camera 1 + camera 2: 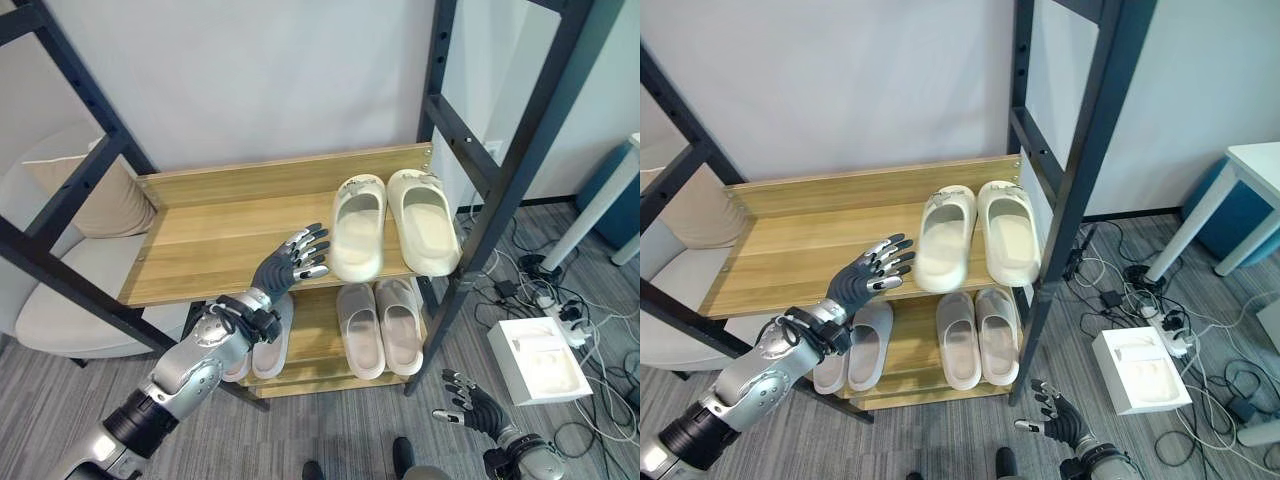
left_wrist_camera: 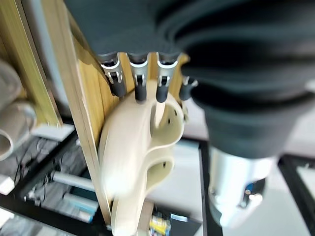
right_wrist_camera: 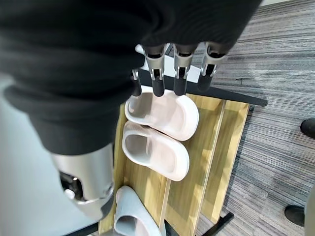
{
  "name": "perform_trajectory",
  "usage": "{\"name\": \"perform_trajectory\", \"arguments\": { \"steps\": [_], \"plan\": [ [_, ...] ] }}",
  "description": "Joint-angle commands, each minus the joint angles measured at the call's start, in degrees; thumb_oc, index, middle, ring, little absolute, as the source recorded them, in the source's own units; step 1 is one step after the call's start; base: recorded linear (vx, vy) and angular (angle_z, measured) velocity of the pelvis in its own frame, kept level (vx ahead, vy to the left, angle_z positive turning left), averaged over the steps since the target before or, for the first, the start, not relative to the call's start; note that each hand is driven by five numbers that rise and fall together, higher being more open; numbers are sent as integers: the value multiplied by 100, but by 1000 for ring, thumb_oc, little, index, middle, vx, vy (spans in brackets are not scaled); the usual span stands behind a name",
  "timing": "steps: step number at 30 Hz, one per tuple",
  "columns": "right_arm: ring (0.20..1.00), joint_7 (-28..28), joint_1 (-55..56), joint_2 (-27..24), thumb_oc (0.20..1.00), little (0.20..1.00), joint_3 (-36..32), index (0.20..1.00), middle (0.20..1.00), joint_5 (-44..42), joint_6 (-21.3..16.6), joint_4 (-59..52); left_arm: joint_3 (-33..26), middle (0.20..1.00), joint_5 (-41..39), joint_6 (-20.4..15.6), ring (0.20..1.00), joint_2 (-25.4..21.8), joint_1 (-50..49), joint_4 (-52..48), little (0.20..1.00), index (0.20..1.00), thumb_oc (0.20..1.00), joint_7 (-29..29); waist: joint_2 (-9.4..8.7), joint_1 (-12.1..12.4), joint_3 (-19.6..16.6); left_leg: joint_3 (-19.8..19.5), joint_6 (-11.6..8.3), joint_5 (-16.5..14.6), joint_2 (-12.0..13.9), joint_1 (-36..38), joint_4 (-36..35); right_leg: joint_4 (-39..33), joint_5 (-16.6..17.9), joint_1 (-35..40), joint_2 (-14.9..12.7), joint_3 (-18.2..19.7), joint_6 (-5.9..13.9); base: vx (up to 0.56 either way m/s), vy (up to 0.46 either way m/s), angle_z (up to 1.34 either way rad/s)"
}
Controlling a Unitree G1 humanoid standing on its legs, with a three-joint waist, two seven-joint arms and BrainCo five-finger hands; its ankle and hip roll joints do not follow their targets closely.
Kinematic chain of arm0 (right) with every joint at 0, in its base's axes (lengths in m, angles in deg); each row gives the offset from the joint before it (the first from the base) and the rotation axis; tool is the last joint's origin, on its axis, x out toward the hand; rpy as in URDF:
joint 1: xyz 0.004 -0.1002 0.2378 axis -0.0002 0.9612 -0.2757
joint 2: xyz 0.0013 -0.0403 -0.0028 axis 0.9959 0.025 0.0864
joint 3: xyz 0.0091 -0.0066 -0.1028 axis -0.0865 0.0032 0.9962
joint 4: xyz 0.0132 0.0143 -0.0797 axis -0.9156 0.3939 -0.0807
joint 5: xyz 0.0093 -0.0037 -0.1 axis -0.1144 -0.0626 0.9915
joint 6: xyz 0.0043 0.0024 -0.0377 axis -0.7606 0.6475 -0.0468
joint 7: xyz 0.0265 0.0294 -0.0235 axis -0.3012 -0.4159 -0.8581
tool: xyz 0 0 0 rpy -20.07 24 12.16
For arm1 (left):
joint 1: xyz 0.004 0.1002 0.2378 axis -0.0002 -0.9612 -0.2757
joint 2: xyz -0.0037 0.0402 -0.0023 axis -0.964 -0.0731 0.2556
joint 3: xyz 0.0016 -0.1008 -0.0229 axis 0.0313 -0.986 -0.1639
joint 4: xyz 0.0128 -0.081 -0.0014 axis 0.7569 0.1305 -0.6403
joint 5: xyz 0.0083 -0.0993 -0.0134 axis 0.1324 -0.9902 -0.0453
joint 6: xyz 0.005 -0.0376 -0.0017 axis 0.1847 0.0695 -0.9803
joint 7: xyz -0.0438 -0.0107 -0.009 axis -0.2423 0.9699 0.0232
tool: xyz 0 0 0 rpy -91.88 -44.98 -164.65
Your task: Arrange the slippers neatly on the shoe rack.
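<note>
The left robot hand (image 1: 296,258) is hovering with fingers spread just beside the cream slipper (image 1: 358,226) on the upper shelf (image 1: 210,235). The right robot hand (image 1: 466,401) is hanging relaxed, holding nothing. The slipper is looking light and soft, so gripping its side edge seems best.

Left arm (image 1: 165,392): silver-grey metal shells, rounded segments, black band near lower end, dark joint rings between segments. Wrist under dark ribbed cover, black straps wrapped round it. Left hand (image 1: 288,262): dark grey back, silver fingers (image 1: 312,243) with dark tips, white bands at finger bases in left wrist view. Right hand (image 1: 470,403): same dark cover, silver dark-tipped fingers; silver-grey forearm end below. Right wrist view: polished silver cylinder beside cover, small dark round fitting set in it.
</note>
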Motion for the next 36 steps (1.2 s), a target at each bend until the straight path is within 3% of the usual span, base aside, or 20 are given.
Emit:
{"name": "perform_trajectory", "arguments": {
  "steps": [1,4,8,14,16,17,21,24,27,28,31,36],
  "plan": [
    [1000,-15,-299,161,1000,1000,39,1000,1000,-83,-179,-253,61,1000,-30,-59,1000,199,500,431,1000,1000,1000,1,-225,-122,79,-133,-135,-363,111,217,5,6,-443,121,-150,-49,442,0,0,0],
    [1000,40,-376,189,1000,1000,100,1000,1000,-64,-174,-208,124,1000,61,-97,1000,605,814,753,1000,1000,1000,-157,-224,-169,99,-129,-132,-360,111,218,5,6,-439,110,-149,-25,434,1,-2,1],
    [1000,57,-370,215,1000,1000,93,1000,1000,-97,-191,-196,108,1000,347,-134,1000,800,980,765,1000,1000,1000,-258,-226,-200,112,-117,-123,-367,100,214,5,6,-429,92,-150,-9,434,1,-1,1],
    [1000,114,-388,396,1000,1000,16,1000,1000,-80,-282,-74,-470,1000,1632,-320,1000,835,1039,967,1000,1000,1000,-589,-246,-124,116,-158,-118,-370,108,227,5,6,-454,122,-167,-59,421,2,0,-1],
    [1000,219,-412,531,1000,1000,11,1000,1000,-41,-377,-28,-1033,1000,2123,-615,1000,961,1007,984,1000,1000,1000,-1103,-280,-50,116,-218,-121,-357,99,216,5,6,-477,166,-173,-105,403,0,0,0],
    [1000,219,-415,530,1000,1000,14,1000,1000,-40,-379,-25,-1036,1000,2127,-613,1000,962,1003,979,1000,1000,1000,-1106,-280,-56,118,-222,-121,-357,99,217,5,6,-478,169,-173,-109,403,17,-4,4],
    [1000,328,-462,591,1000,1000,19,1000,1000,-50,-583,49,-1665,1000,2633,-1183,1000,1026,740,91,1000,1000,1000,-1566,-339,46,124,-300,-133,-354,102,221,5,6,-499,215,-178,-188,398,10,1,3],
    [1000,231,-396,554,1000,1000,-10,1000,1000,-156,-662,48,-1848,1000,2454,-1566,1000,856,497,-874,1000,1000,1000,-1118,-363,101,118,-312,-150,-369,99,220,5,6,-506,228,-181,-214,411,9,18,10],
    [1000,86,-334,608,1000,1000,-23,1000,1000,-237,-663,107,-1807,1000,2049,-1757,1000,557,237,-1962,1000,1000,1000,-324,-373,174,106,-331,-155,-379,102,215,5,6,-510,239,-185,-245,423,7,19,15],
    [1000,84,-333,612,1000,1000,-17,1000,1000,-237,-665,110,-1818,1000,2038,-1750,1000,550,219,-1978,1000,1000,1000,-313,-378,172,102,-330,-155,-380,102,216,5,6,-511,240,-185,-244,423,0,9,9],
    [1000,-30,-416,692,1000,1000,45,1000,1000,-248,-651,145,-1440,1000,1898,-1636,1000,189,-88,-2764,1000,1000,1000,444,-406,269,68,-365,-149,-394,106,198,5,6,-524,251,-180,-284,428,0,1,2],
    [1000,-95,-579,642,1000,1000,115,1000,1000,-179,-677,129,-739,1000,2296,-1408,1000,-126,-502,-2746,1000,1000,1000,1039,-416,322,72,-412,-139,-399,103,196,5,6,-542,276,-171,-320,430,0,0,0]
  ]
}}
